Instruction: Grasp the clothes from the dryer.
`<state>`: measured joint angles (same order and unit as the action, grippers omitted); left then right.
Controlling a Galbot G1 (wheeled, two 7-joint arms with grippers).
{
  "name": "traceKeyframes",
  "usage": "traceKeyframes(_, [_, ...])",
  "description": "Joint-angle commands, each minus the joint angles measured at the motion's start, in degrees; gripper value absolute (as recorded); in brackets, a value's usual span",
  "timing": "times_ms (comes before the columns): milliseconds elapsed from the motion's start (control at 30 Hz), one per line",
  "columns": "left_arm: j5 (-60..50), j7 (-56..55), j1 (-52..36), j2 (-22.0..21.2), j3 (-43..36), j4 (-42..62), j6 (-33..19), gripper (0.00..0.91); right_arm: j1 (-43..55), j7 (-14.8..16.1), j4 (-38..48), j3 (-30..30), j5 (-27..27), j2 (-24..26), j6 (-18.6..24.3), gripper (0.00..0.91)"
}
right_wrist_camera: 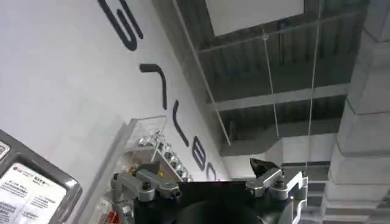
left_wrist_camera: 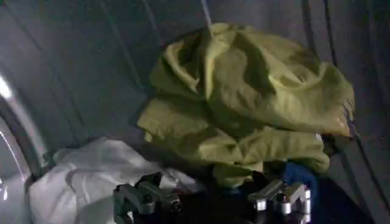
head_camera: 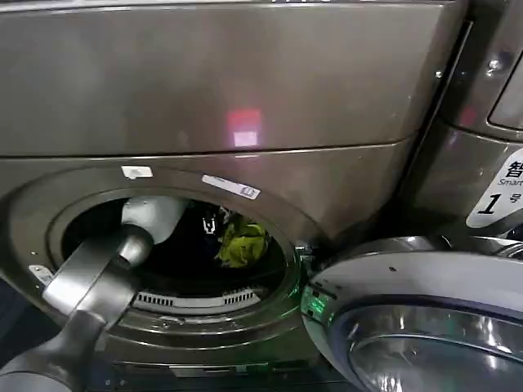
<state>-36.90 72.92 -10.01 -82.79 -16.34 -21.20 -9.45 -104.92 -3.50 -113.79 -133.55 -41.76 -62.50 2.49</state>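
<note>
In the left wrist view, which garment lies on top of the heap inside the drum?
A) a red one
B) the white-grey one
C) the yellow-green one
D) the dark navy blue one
C: the yellow-green garment sits highest on the clothes; the white-grey one lies lower beside it, and the blue one peeks from beneath, near the open left gripper reaching into the dryer.

Through the left wrist camera I saw the left gripper (left_wrist_camera: 213,204) inside the dryer (left_wrist_camera: 79,73), its jaws spread wide and holding nothing. The clothes (left_wrist_camera: 244,115) were heaped just beyond them: the yellow-green garment (left_wrist_camera: 256,91) on top, the white-grey one (left_wrist_camera: 91,176) low beside it, dark blue cloth (left_wrist_camera: 301,176) beneath.
</note>
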Motion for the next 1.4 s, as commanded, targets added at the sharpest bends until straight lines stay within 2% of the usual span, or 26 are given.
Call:
traceKeyframes(33, [0.7, 0.6, 1.3, 0.4, -2.8, 0.3, -0.4, 0.907, 0.0, 0.0, 0.0, 0.2, 0.1, 0.1, 0.0, 0.907])
traceKeyframes(400, [2.7, -0.9, 2.8, 0.2, -1.3, 3.1, 1.6, 0.907, 0.1, 0.1, -0.1, 0.5, 0.7, -0.1, 0.2, 0.907])
traceKeyframes(433, [2.8, -1.0, 2.9, 0.2, -1.3, 3.1, 1.7, 0.444, 0.2, 0.1, -0.1, 0.6, 0.9, -0.2, 0.2, 0.907])
traceKeyframes(467, [2.9, -1.0, 2.9, 0.2, -1.2, 3.1, 1.7, 0.216, 0.2, 0.2, -0.1, 0.6, 0.9, -0.2, 0.3, 0.907])
traceKeyframes(500, [3.0, -1.0, 2.9, 0.2, -1.2, 3.0, 1.7, 0.137, 0.2, 0.2, 0.0, 0.6, 1.0, -0.3, 0.3, 0.907])
traceKeyframes(567, [3.0, -1.0, 2.7, 0.2, -1.2, 2.9, 1.5, 0.080, 0.3, 0.2, 0.0, 0.6, 1.0, -0.4, 0.3, 0.907])
traceKeyframes(600, [3.0, -1.0, 2.6, 0.2, -1.2, 2.9, 1.5, 0.000, 0.3, 0.2, 0.0, 0.7, 1.1, -0.4, 0.3, 0.907])
traceKeyframes(1033, [6.4, -3.1, 3.0, 0.2, -0.8, 1.5, 2.5, 0.000, 0.6, 0.3, 0.4, 0.8, 1.3, -0.5, 0.5, 0.907])
traceKeyframes(1267, [14.7, -11.2, 7.2, 2.8, 3.1, -6.0, 7.3, 0.000, 1.0, 0.3, 0.3, 1.4, 1.6, -0.6, 0.5, 0.907])
traceKeyframes(1400, [20.4, -19.9, 9.0, 3.1, 7.9, -9.6, 9.3, 0.000, 1.0, 0.3, 0.2, 1.5, 1.9, -0.5, 0.6, 0.907])
